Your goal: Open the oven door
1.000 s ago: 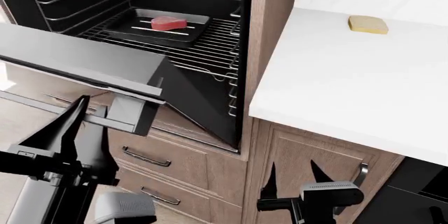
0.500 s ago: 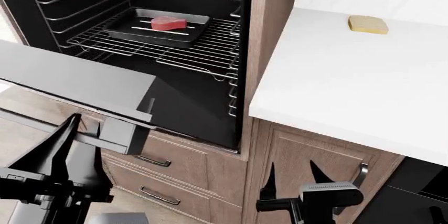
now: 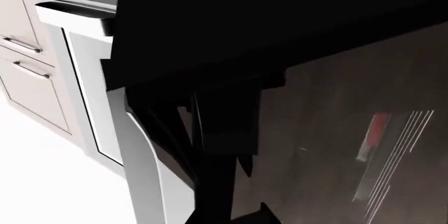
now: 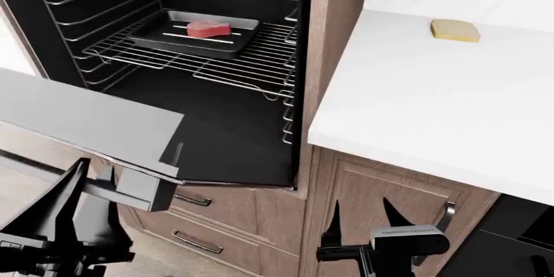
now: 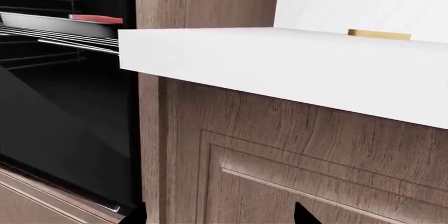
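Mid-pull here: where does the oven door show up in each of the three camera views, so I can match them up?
Head view: the oven door is the grey slab at left, swung down below the cavity.
Left wrist view: it fills the right side as dark glossy glass, very close.
Right wrist view: the dark sloping panel at the left edge looks like it, though I cannot be sure.
Shared landmark: the red meat on the tray, seen through the glass.
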{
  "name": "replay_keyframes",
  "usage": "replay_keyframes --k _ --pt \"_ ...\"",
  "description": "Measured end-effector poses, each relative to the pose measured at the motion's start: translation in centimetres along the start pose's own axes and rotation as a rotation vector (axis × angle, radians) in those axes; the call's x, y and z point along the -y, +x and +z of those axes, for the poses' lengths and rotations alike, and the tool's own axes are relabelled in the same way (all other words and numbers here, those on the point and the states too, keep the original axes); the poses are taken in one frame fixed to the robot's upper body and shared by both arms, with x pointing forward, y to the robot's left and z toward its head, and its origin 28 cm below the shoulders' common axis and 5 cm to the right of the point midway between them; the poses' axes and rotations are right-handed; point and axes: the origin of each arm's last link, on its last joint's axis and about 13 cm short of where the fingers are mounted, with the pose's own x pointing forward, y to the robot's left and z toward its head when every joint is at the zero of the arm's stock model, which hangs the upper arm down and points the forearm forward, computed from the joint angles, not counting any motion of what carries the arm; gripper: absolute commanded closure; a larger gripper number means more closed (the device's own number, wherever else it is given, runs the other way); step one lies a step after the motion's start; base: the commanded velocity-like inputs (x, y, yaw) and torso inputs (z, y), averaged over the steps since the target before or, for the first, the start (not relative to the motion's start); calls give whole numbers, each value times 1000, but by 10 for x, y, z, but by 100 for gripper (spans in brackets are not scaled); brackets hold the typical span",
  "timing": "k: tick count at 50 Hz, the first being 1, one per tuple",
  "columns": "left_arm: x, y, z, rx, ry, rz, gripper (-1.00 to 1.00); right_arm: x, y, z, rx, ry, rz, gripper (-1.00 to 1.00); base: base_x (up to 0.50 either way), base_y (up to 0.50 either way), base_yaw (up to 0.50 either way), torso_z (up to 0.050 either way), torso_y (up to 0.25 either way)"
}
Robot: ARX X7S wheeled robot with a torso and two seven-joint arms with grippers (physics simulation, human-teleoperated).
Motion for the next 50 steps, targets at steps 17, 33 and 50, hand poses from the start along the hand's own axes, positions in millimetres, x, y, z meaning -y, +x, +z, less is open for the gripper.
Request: replay_keyframes --k 17,33,50 --pt "7 -9 -4 -8 25 25 100 0 0 -1 2 -1 0 -100 0 5 4 0 0" --pt "7 -13 -7 0 76 25 100 0 0 0 8 -1 -3 -100 0 3 3 0 0" --pt "12 -16 -16 35 163 49 100 0 0 -1 11 -2 -8 -100 1 2 1 0 0"
